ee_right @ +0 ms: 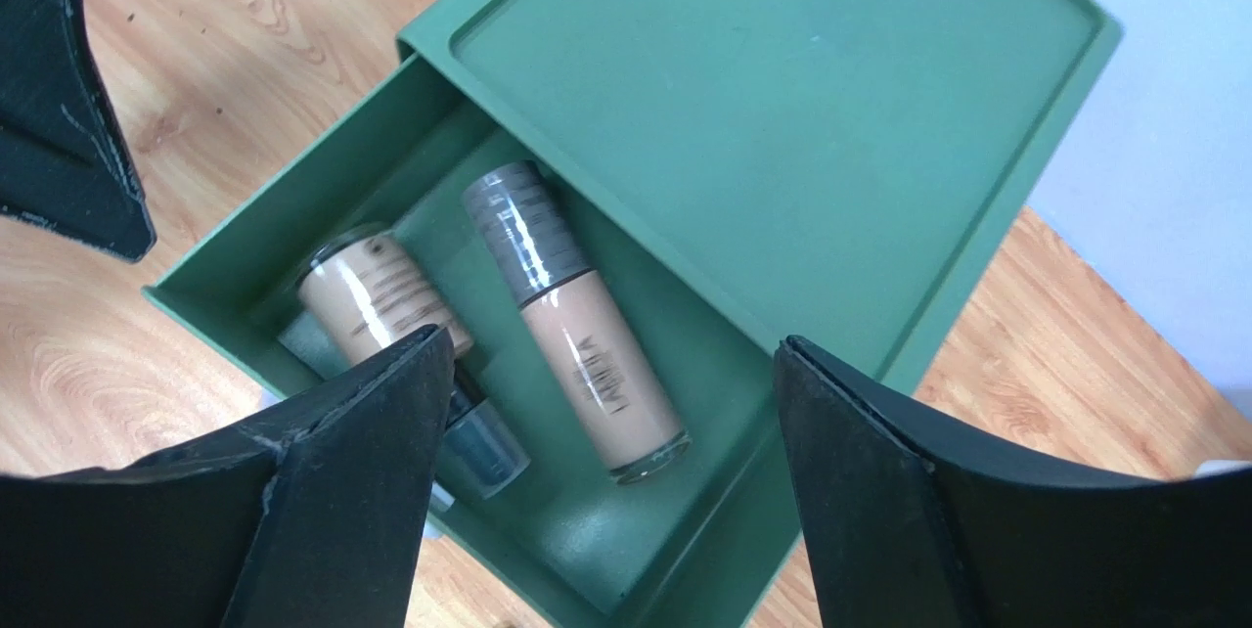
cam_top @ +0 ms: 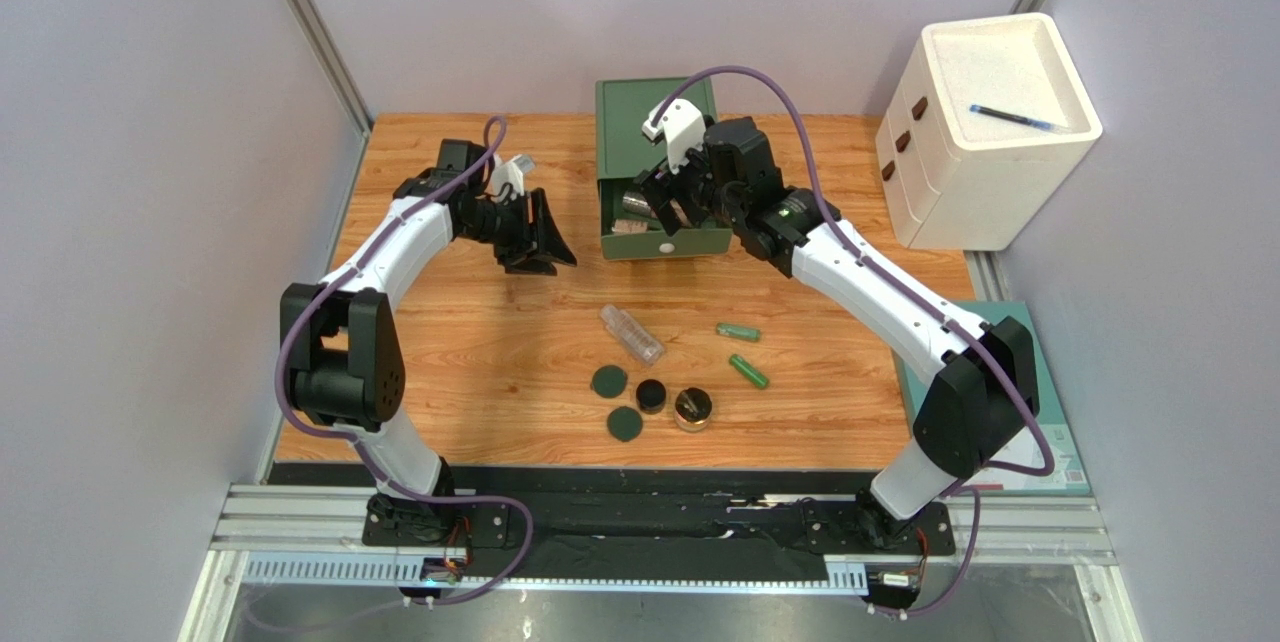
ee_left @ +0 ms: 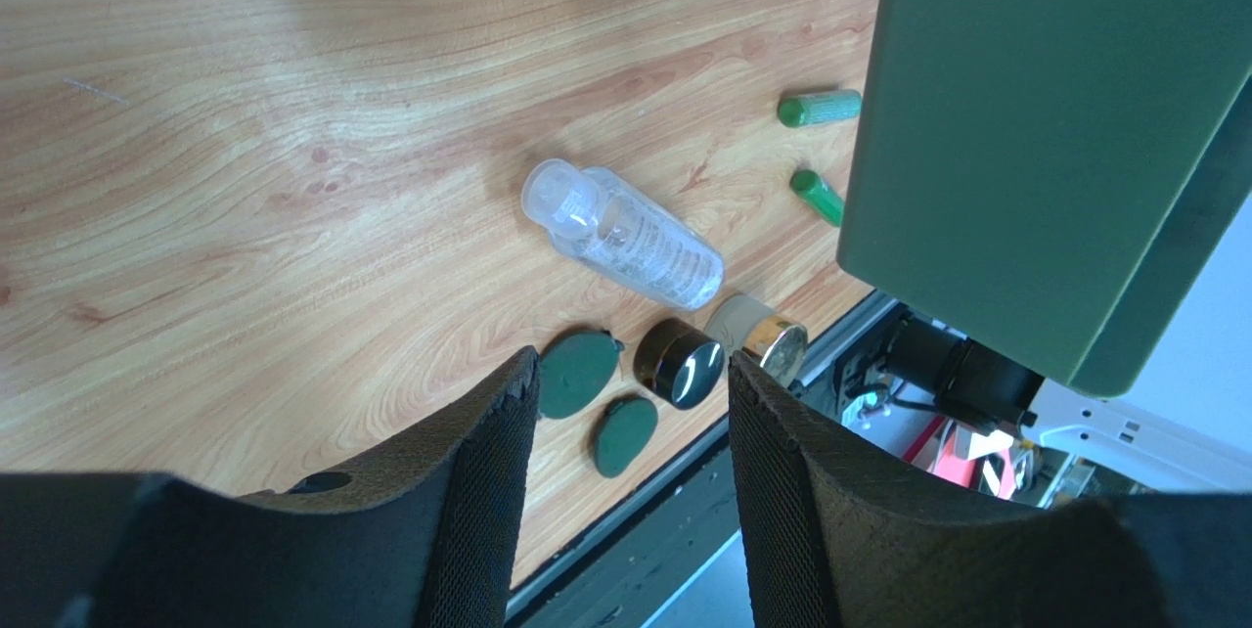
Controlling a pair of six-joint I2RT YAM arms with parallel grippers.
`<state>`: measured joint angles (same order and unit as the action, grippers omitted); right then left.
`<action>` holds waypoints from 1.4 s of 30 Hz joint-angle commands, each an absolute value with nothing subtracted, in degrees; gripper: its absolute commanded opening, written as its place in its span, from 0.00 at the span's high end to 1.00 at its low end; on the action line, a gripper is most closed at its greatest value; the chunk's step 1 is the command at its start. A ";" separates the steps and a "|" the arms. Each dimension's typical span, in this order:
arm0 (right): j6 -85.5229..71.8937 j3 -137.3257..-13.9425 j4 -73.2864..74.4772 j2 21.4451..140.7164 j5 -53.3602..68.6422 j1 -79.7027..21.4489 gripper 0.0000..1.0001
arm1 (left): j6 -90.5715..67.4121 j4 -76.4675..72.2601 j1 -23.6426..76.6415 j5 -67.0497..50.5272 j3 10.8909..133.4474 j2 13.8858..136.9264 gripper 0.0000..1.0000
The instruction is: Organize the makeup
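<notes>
A clear tube [cam_top: 631, 332], two green tubes [cam_top: 738, 332] [cam_top: 748, 371], two dark green discs [cam_top: 609, 381] [cam_top: 625, 425], a black jar [cam_top: 651, 395] and a gold-rimmed compact [cam_top: 693, 408] lie on the wooden table. The left wrist view shows the clear tube [ee_left: 625, 232], discs [ee_left: 578, 371], jar [ee_left: 679, 363] and compact [ee_left: 757, 332]. My right gripper [cam_top: 676, 204] [ee_right: 610, 347] is open and empty above the green box's open drawer [ee_right: 279, 225]. Beige tubes [ee_right: 581, 320] [ee_right: 385, 302] lie in the drawer. My left gripper [cam_top: 538, 240] [ee_left: 629, 364] is open and empty, left of the box.
The green drawer box [cam_top: 657, 132] stands at the back middle of the table. A white drawer unit [cam_top: 992, 147] with a blue pen [cam_top: 1019, 116] on top stands at the back right. Grey walls close in both sides.
</notes>
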<state>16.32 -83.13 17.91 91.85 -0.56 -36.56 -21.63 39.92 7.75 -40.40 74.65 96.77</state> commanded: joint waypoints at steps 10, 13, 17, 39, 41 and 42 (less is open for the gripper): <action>12.05 -84.04 18.10 82.20 10.44 -36.65 0.19 | -21.44 40.87 7.91 -41.22 78.05 96.68 0.44; 9.67 -80.78 20.12 79.55 14.32 -38.14 0.20 | -21.45 40.87 7.91 -41.13 77.52 96.42 0.44; 8.18 -71.23 22.15 73.67 14.24 -41.39 0.21 | -21.36 41.04 7.91 -40.96 76.47 95.71 0.44; -5.01 -47.81 -1.75 83.48 -5.62 -53.96 0.24 | -19.87 44.12 7.91 -37.71 68.29 85.35 0.43; -5.01 -49.56 -2.55 87.07 -5.80 -54.14 0.24 | -19.69 44.64 7.91 -37.27 67.59 84.47 0.43; -5.01 -50.09 -2.46 88.06 -6.32 -54.49 0.25 | -19.51 44.82 7.91 -37.18 67.33 83.77 0.43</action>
